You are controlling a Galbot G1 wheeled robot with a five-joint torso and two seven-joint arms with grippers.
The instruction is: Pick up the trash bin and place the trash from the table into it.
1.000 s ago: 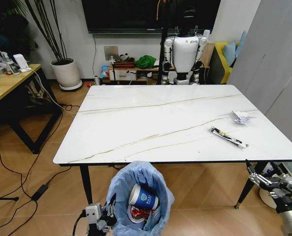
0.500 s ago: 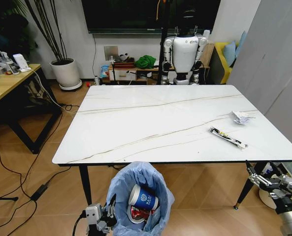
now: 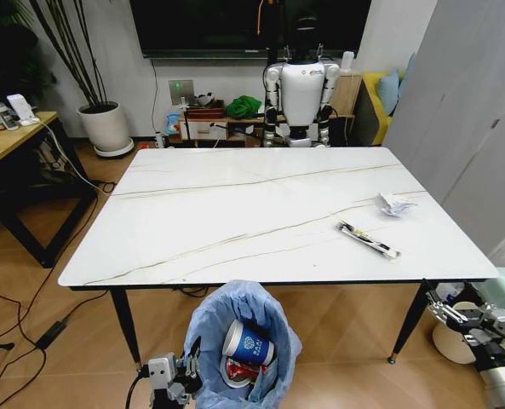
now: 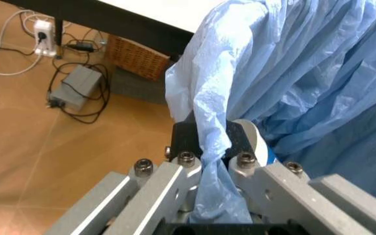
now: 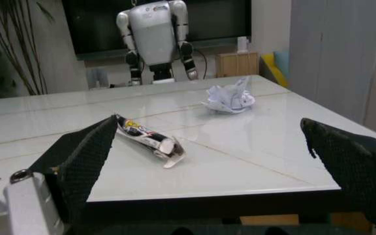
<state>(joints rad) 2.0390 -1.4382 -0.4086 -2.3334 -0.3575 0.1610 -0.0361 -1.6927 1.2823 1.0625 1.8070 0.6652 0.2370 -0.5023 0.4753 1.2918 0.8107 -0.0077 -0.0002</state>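
The trash bin, lined with a crinkled light-blue bag, hangs in front of the white marble-look table, below its near edge. A blue-and-white paper cup and a red can lie inside. My left gripper is shut on the bag's rim; the left wrist view shows the blue bag pinched between its pads. Crumpled white paper and a long dark wrapper lie on the table's right part. My right gripper is open, low beside the near right corner, facing them.
A white humanoid robot stands behind the table. At the left are a potted plant, a wooden desk and floor cables. Grey panels rise at the right. A black table leg stands near my right gripper.
The whole head view has shifted: the table and room now sit farther left, so the camera moved. The bin and both grippers hold the same places in the picture.
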